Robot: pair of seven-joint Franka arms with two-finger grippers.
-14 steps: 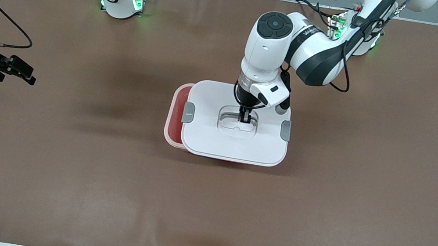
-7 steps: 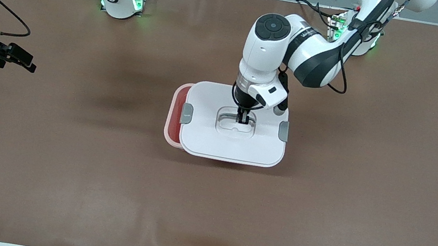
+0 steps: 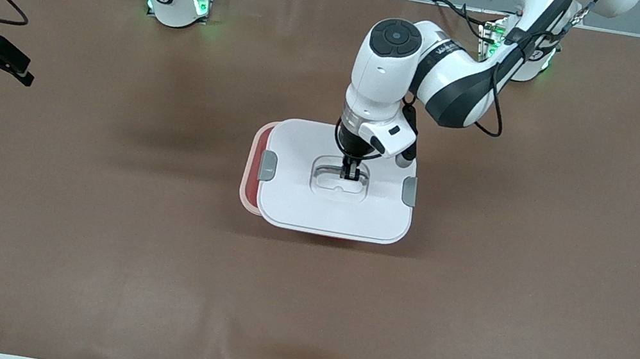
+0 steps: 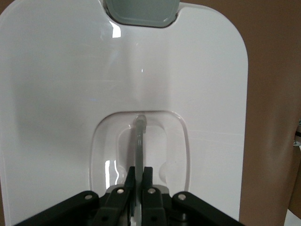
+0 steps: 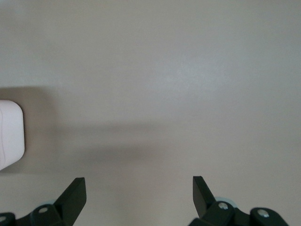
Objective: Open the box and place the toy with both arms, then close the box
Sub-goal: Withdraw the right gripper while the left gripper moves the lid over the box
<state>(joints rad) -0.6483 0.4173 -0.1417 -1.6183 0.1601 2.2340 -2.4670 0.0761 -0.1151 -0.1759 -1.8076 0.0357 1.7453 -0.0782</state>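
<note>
The box's white lid (image 3: 303, 203) covers most of the translucent pink base (image 3: 255, 168), leaving a pink strip bare toward the right arm's end of the table. My left gripper (image 3: 350, 171) reaches down into the lid's recess and is shut on the clear handle (image 4: 139, 141); in the left wrist view the left gripper (image 4: 139, 172) pinches that bar, and a grey clip (image 4: 141, 12) shows at the lid's (image 4: 70, 94) edge. My right gripper (image 3: 24, 73) hangs open over the table's edge at the right arm's end, and the right gripper (image 5: 138, 181) holds nothing. The toy is hidden.
The brown table mat (image 3: 467, 308) stretches bare around the box. The green-lit arm bases (image 3: 178, 0) stand along the edge farthest from the front camera. A white rounded shape (image 5: 9, 134) shows at the edge of the right wrist view.
The lid, held by my left gripper, has slid toward the right arm's end, so less of the pink base shows. The right arm has drawn back toward the table's edge.
</note>
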